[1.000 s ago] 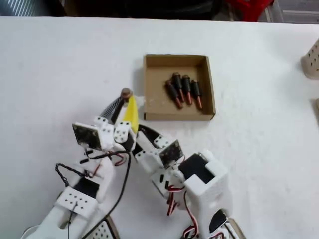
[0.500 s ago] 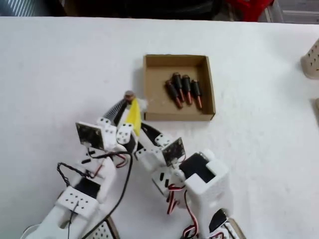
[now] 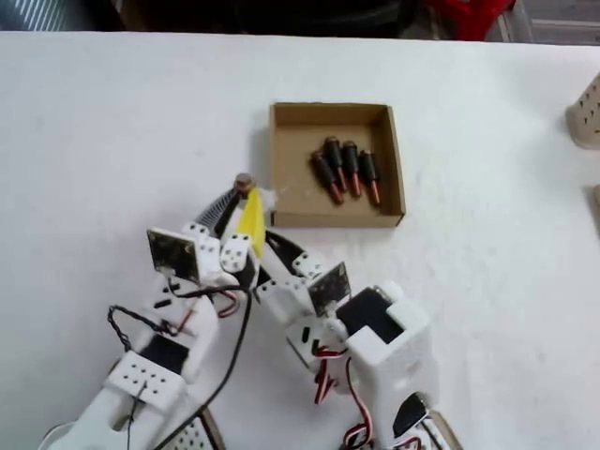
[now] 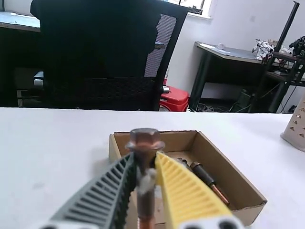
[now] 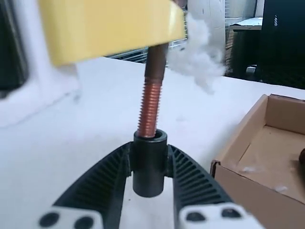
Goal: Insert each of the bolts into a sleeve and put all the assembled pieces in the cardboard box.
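Light comes bright and even from above, so the white table [image 3: 112,112] glares almost blank. The box [image 3: 328,219] has a soft shadow along its inner walls. The bolt [image 4: 144,138] in my left pincer [image 4: 145,160] shows a dull sheen; the sleeve [image 5: 149,171] in my right pincer [image 5: 149,149] looks flat black.

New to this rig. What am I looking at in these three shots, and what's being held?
Two small robot arms sit side by side at a white table. One picture comes from a fixed camera above; the other two from cameras on each arm's wrist. The left gripper, with one grey and one yellow finger, is shut on a copper-coloured bolt, held upright. The right gripper is shut on a black sleeve, with the bolt's threaded end in its mouth. Just beyond them, a cardboard box holds four assembled pieces.
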`<state>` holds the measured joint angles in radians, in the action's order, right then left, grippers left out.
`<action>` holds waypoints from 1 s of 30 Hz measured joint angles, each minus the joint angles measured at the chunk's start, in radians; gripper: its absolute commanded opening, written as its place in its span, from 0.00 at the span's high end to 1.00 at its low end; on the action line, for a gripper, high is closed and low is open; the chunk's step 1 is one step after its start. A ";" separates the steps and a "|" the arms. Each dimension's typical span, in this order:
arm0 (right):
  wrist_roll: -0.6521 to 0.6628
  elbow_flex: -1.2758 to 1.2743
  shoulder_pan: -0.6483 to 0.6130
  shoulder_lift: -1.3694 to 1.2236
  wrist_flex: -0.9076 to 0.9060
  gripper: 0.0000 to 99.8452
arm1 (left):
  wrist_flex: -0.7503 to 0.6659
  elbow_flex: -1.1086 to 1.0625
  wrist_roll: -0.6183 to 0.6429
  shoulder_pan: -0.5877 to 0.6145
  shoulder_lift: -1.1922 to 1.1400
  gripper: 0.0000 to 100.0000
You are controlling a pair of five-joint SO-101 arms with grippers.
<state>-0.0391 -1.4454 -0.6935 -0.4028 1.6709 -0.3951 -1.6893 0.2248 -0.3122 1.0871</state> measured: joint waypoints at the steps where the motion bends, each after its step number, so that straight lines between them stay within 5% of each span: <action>1: 0.000 -0.002 0.000 0.000 0.000 0.98 | 0.005 0.000 -0.005 -0.003 0.000 0.98; 15: 0.000 -0.072 0.000 0.084 0.002 0.98 | 0.015 0.000 -0.012 -0.006 -0.002 0.98; 30: -0.009 -0.071 0.040 0.086 0.002 0.98 | 0.195 0.000 -0.074 -0.023 0.000 0.98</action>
<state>-0.0483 -1.5159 -0.6536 -0.3168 1.6724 -0.2002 -1.6893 0.1511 -0.3353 1.0871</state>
